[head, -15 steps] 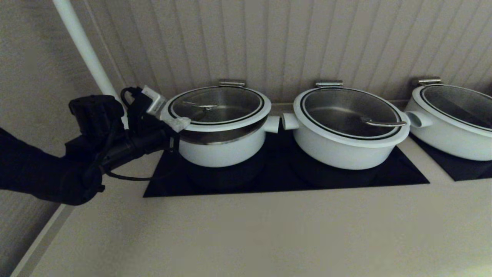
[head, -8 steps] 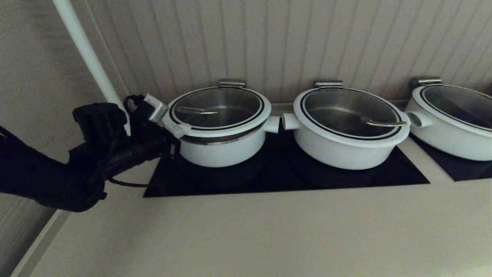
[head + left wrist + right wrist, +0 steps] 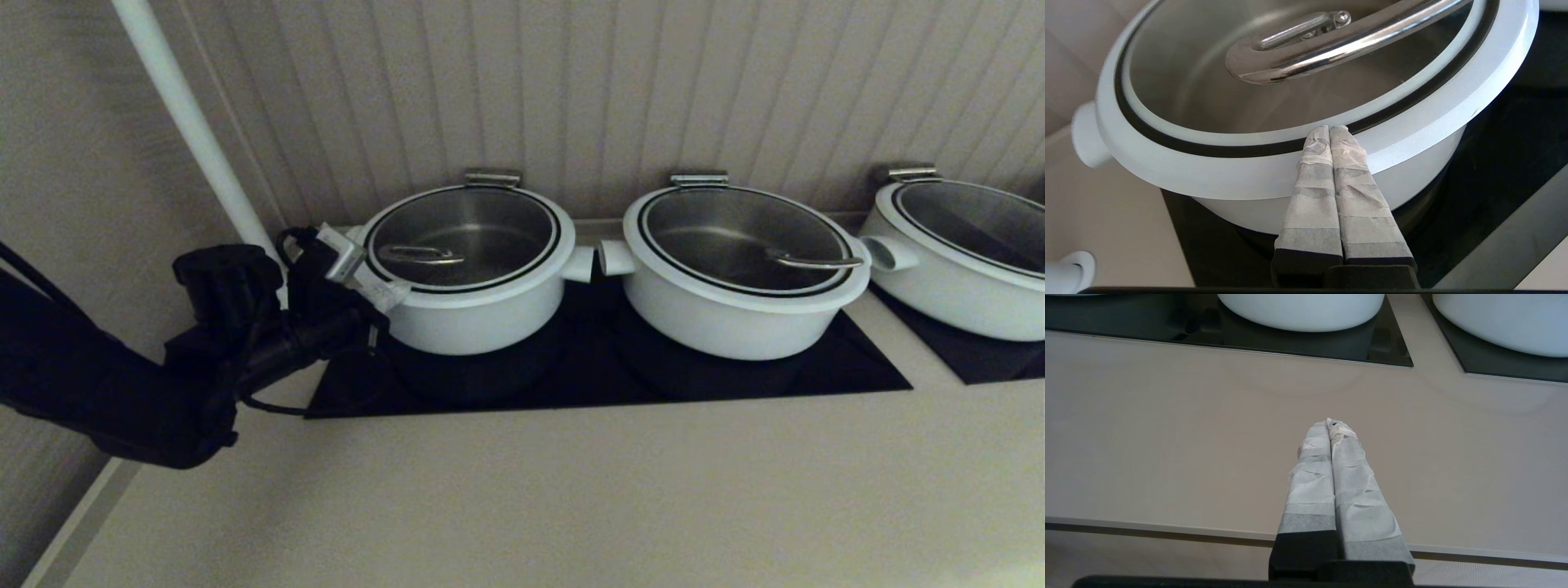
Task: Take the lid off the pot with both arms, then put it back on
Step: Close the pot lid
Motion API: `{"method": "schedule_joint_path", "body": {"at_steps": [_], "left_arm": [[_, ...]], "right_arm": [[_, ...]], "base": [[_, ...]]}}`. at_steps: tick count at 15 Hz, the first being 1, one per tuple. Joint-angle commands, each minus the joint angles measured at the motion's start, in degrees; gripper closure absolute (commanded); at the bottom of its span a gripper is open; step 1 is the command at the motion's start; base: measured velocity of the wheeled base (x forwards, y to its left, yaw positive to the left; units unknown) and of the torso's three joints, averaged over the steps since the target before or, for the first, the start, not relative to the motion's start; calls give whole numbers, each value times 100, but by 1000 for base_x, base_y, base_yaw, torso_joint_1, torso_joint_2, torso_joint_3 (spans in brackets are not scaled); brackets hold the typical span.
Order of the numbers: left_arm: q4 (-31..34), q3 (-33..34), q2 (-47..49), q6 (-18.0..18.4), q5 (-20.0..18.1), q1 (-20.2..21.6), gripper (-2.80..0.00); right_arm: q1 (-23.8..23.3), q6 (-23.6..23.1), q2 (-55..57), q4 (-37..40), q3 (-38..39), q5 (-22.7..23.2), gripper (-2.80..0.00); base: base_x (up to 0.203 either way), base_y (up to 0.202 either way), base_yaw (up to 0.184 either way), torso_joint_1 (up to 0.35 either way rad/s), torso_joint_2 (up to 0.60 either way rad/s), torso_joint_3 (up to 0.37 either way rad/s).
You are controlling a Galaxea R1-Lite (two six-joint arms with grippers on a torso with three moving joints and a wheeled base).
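Pot: the pot (image 3: 473, 314) is the leftmost and deepest of three white pots along the wall, standing on a black cooktop (image 3: 588, 384).
Lid: the lid (image 3: 461, 237) sits flat on the pot, its white rim flush on the pot's edge, its steel handle (image 3: 420, 255) lying across the glass toward the robot's left. By the look of it, the put-back part is done or nearly so.
Left gripper: the left gripper (image 3: 1329, 130) has its wrapped fingers pressed together, holding nothing. The tips lie over the lid's white rim on the pot's left side, reaching the black ring; whether they touch cannot be told. Probably placed there to steady the lid by its edge, not the handle.
Right gripper: the right gripper (image 3: 1331, 424) is out of the head view, fingers pressed together and empty, hovering above the bare beige counter (image 3: 1167, 437) well short of the pots; it looks idle.
Other pots: two wider pots to the right keep their lids on and play no part.
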Motion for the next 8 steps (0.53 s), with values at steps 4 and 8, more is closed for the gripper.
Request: {"method": "schedule_joint_path", "body": {"at_steps": [4, 8], "left_arm": [[-35, 47, 95, 17, -12, 0, 0], [-159, 249, 117, 4, -12, 0, 0]], "right_arm": [[0, -5, 0, -1, 0, 6, 0], [0, -5, 0, -1, 0, 6, 0]], "base": [[0, 0, 0, 0, 0, 0], [0, 0, 0, 0, 0, 0]]}}
